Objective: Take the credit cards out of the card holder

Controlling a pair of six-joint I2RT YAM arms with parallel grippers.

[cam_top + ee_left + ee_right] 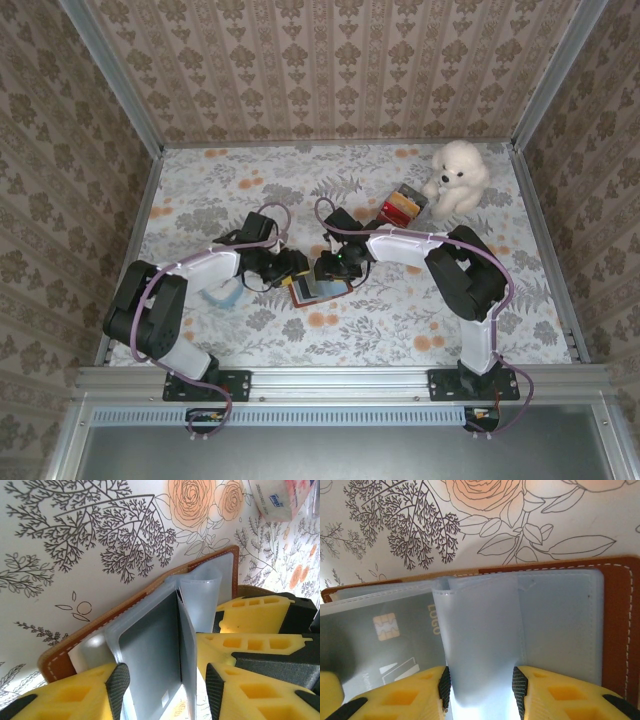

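The brown leather card holder [318, 291] is lying open on the floral tablecloth [400, 320] at the centre of the top view, between both grippers. The right gripper [481, 690] is pinching a translucent plastic sleeve [480, 630] at the bottom of its view, with a grey chip card [385, 635] sitting pocketed at lower left. The left gripper [167, 690] is standing with jaws apart around an upright grey sleeve page [150, 645]

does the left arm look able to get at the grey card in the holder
Likely yes: the left fingers stand open either side of the grey card, and the right fingers seem to hold a sleeve aside.
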